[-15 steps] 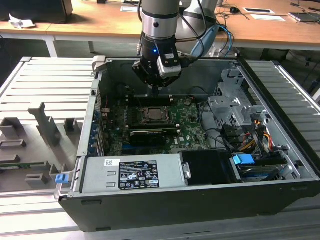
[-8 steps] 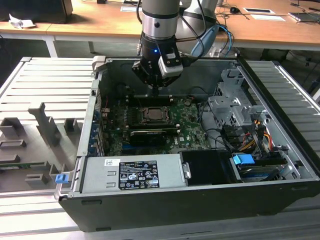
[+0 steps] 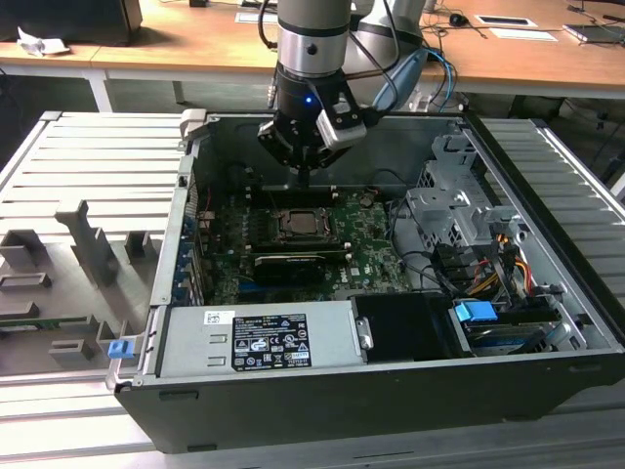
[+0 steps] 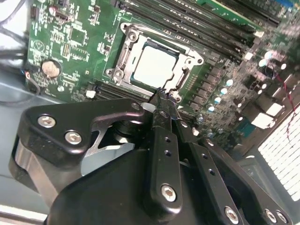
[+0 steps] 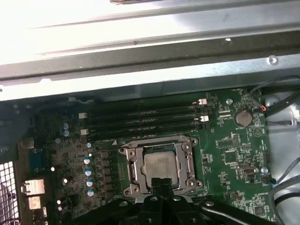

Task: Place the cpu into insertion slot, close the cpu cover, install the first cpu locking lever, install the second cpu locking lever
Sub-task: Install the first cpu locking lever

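At the exterior view's centre, the closed, empty claw (image 3: 305,178) is being held over the chip (image 3: 297,225), already framed by the cover (image 4: 124,61). Slow, square pressing is likely being called for.

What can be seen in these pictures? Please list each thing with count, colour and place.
computer case: one, dark grey, open, centre of exterior view.
circuit board: one, green, inside the case.
cpu: one, silver-grey, in the insertion slot.
cpu cover: one, silvery, flat around the cpu.
coin battery: one, silver, on the board.
expansion card: one, black, beside the slot.
power supply: one, grey, near edge of case.
plug: one, blue, exterior view's right.
tray: one, grey, exterior view's left.
arm: one, grey and black, above the case.
fingers: two, black, shut, at the cover's edge.
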Robot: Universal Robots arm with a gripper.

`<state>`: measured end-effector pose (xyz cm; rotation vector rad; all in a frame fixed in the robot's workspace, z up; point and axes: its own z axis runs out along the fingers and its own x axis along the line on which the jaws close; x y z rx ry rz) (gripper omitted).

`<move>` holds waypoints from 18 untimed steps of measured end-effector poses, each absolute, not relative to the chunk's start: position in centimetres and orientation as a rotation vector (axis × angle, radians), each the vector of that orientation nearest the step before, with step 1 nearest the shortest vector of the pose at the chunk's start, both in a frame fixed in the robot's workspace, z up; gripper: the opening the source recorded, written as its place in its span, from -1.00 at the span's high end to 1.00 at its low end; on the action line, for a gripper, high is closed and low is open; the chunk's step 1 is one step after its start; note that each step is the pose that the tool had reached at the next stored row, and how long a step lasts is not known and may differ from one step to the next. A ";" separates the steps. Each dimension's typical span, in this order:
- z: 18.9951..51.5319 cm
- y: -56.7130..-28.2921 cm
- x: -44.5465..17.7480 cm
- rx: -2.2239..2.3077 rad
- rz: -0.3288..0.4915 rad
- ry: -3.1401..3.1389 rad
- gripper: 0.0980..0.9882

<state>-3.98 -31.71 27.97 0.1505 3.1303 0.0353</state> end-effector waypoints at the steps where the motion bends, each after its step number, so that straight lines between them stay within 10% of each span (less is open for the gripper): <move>1: 28.0 -31.7 -4.0 0.111 0.035 3.132 0.98; 18: 27.8 -31.7 -4.3 -0.004 0.036 3.135 0.98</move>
